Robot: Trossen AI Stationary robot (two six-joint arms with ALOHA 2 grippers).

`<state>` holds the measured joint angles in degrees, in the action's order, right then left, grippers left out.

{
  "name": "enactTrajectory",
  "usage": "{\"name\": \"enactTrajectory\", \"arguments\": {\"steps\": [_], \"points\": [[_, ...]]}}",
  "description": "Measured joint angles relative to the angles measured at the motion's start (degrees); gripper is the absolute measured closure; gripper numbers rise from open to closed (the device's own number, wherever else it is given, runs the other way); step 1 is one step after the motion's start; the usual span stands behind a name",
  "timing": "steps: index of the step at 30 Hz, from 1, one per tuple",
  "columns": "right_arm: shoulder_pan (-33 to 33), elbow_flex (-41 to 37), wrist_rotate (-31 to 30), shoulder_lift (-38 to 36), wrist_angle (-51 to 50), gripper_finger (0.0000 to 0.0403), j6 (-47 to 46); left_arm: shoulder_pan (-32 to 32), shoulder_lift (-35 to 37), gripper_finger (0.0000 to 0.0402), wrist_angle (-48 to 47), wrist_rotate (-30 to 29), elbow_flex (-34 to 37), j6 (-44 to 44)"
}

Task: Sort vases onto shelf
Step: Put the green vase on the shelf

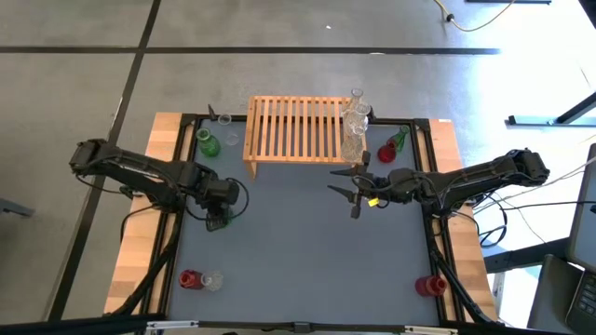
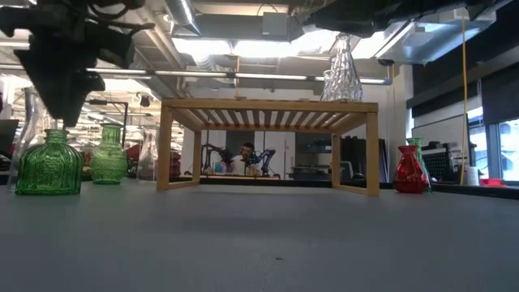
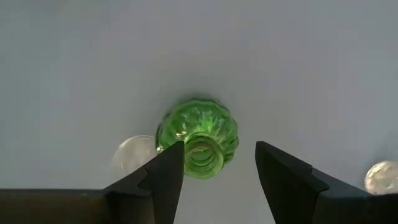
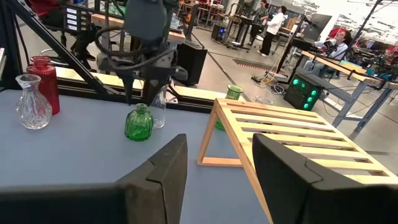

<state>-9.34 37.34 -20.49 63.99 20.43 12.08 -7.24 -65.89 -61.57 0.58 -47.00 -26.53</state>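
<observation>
Green glass stood upright straight below your left gripper [image 3: 219, 163] — the green vase [image 3: 198, 138] on the table, neck between spread fingers gripping nothing — with the right gripper [image 1: 357, 193] farther off, likewise parted and empty

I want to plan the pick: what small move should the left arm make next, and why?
Probably lower straight down. The left gripper hangs above the green vase with open jaws, the neck showing between them but nearer one jaw, so nothing is gripped yet.
</observation>
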Motion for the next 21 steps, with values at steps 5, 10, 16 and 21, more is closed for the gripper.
{"name": "enactTrajectory", "arguments": {"steps": [5,10,16,21], "points": [[0.00,0.00,0.00,0.00,0.02,0.0233,0.01,-1.09,-3.14,0.0209,-0.40,-0.27,-0.33,0.75],[0.00,0.00,0.00,0.00,0.02,0.0233,0.02,-1.21,-4.10,0.0209,-0.49,-0.44,-0.31,1.60],[0.00,0.00,0.00,0.00,0.02,0.0233,0.02,-1.19,-4.12,0.0209,-0.70,-2.25,-0.20,1.85],[0.00,0.00,0.00,0.00,0.02,0.0233,0.02,-1.03,-4.56,0.0209,-0.35,-3.31,0.19,4.35]]}}
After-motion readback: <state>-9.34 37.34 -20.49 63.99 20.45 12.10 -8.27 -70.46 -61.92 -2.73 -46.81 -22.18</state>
